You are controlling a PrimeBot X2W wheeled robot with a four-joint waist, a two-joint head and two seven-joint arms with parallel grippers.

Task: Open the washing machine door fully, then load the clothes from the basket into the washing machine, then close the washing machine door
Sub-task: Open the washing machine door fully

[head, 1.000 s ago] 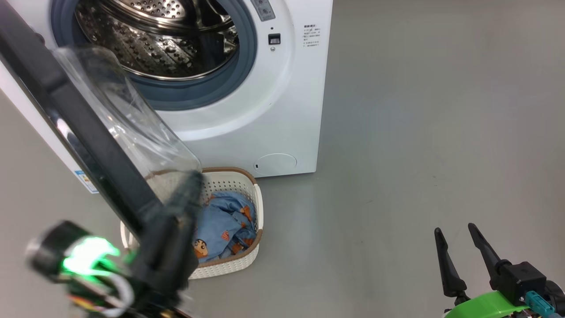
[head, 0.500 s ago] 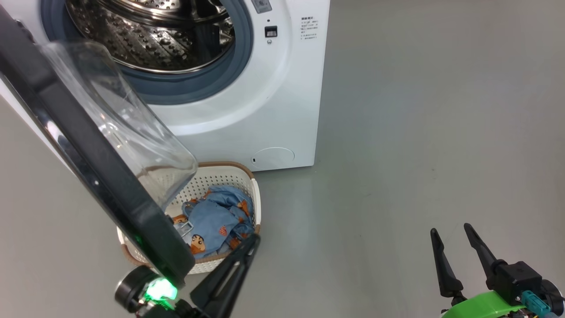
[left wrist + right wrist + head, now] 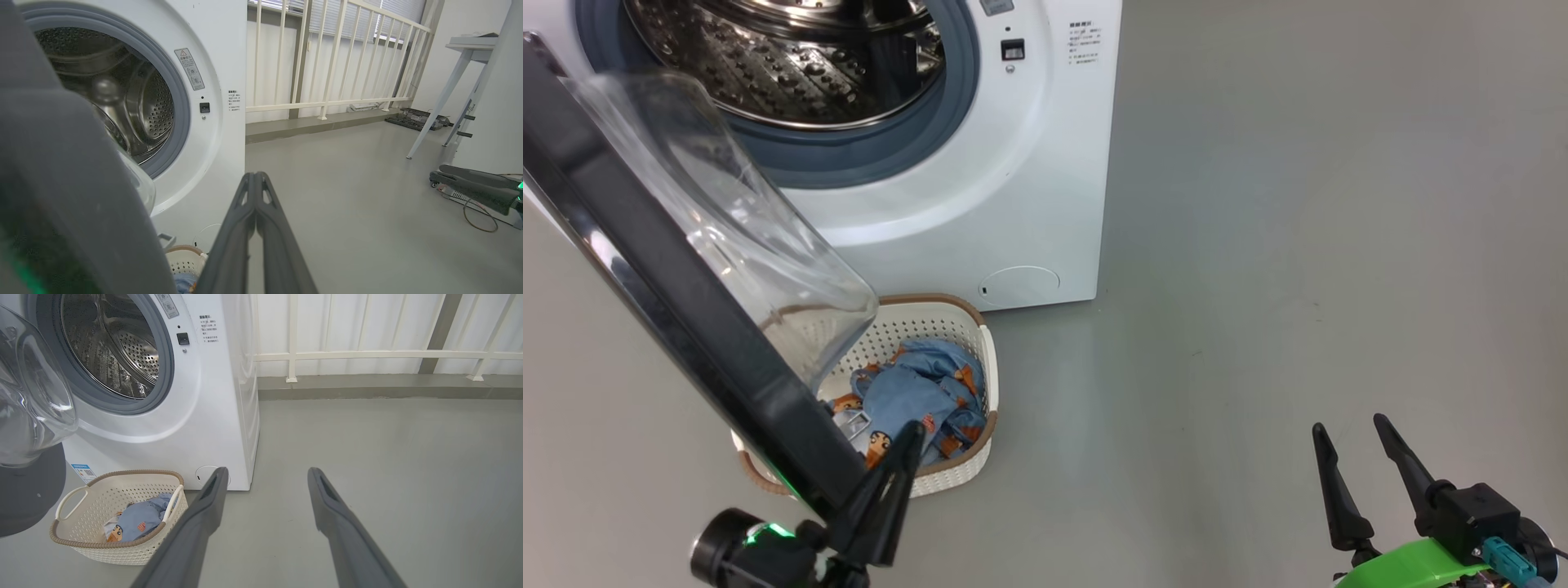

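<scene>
jaws: left gripper (image 3: 913,433) pressed together, empty; right gripper (image 3: 1347,426) spread, idle, well apart | left tip over clothes (image 3: 923,392) in basket (image 3: 982,384), just beside washing machine door (image 3: 686,327) rim | door stands wide, overhanging basket | step: opening, not yet done | next: keep left jaws shut, push door further open

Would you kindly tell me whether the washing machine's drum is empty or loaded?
Empty, as far as visible: the drum shows bare steel; the clothes lie in the basket.
</scene>
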